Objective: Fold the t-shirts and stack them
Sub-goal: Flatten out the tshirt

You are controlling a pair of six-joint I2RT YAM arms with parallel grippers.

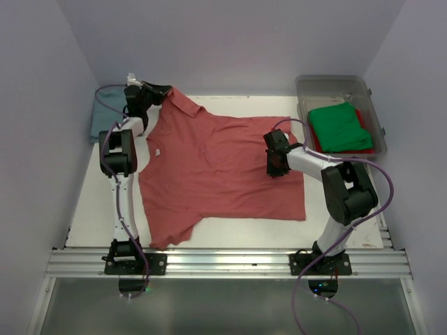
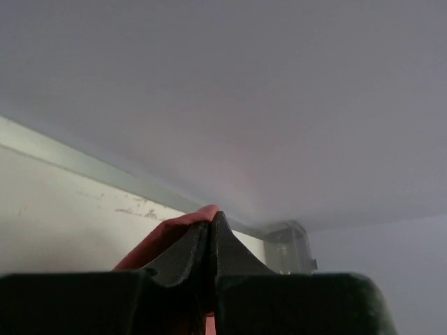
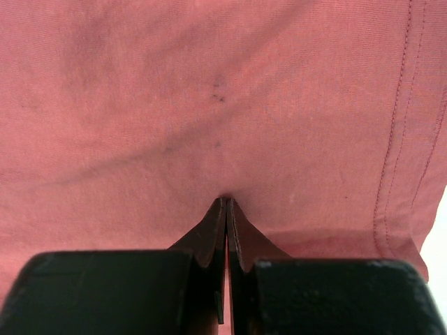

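your left hand (image 2: 211, 220) pinches the salmon-red t-shirt (image 1: 223, 174) sleeve, upper left; right hand (image 3: 227, 204) pinches its right side; white neck tag (image 1: 158, 150) too small to read.

The right gripper (image 3: 225, 204) is pressing its two black fingers (image 3: 207, 236) together, and a thin sliver of red is showing in the seam between them. At their tips the cloth of the salmon-red t-shirt (image 3: 209, 105) is puckering into a small pinch, with a soft fold lying just to the right. The shirt is filling nearly everything beyond the gripper, faintly creased and carrying a few dark specks (image 3: 218, 91). A double-stitched hem (image 3: 397, 132) is running down the right side, and past it a corner of white tabletop (image 3: 438, 244) is peeking out.
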